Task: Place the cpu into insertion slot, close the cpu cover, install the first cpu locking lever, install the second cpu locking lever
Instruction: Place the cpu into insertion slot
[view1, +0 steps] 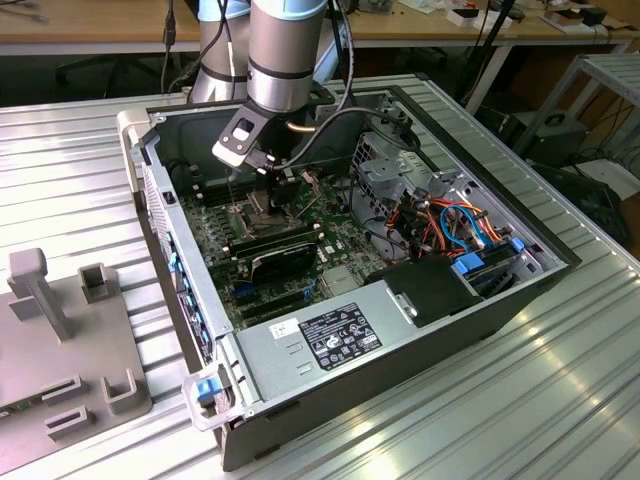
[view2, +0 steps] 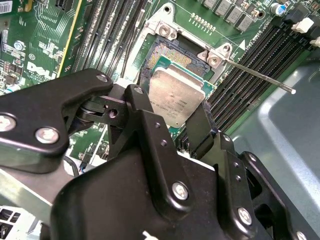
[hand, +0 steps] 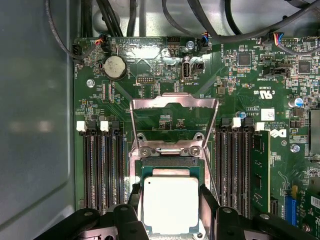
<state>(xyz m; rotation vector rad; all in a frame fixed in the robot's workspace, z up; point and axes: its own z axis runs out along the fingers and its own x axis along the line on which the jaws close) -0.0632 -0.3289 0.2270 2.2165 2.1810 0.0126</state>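
The cpu (hand: 170, 207) is clamped between the two black fingers (hand: 209, 205) of the gripper (hand: 171, 194), which press on its opposite edges. It lies over the insertion slot (view2: 169, 52) and covers most of it, so just a strip of dark-gold contacts shows past one edge. Whether the chip is seated or held just above the contacts cannot be told. In the first wrist view the gripper body cuts off the chip's near edge. The cpu cover (hand: 175, 100) is swung open, with green board showing through its cut-out. A thin locking lever (view2: 260, 76) juts free beside the slot; which of the two it is cannot be told. In the exterior view the arm (view1: 285, 50) enters the open computer case (view1: 400, 390) at about eleven o'clock from its middle, over the motherboard (view1: 215, 235), and its wrist hides the chip.
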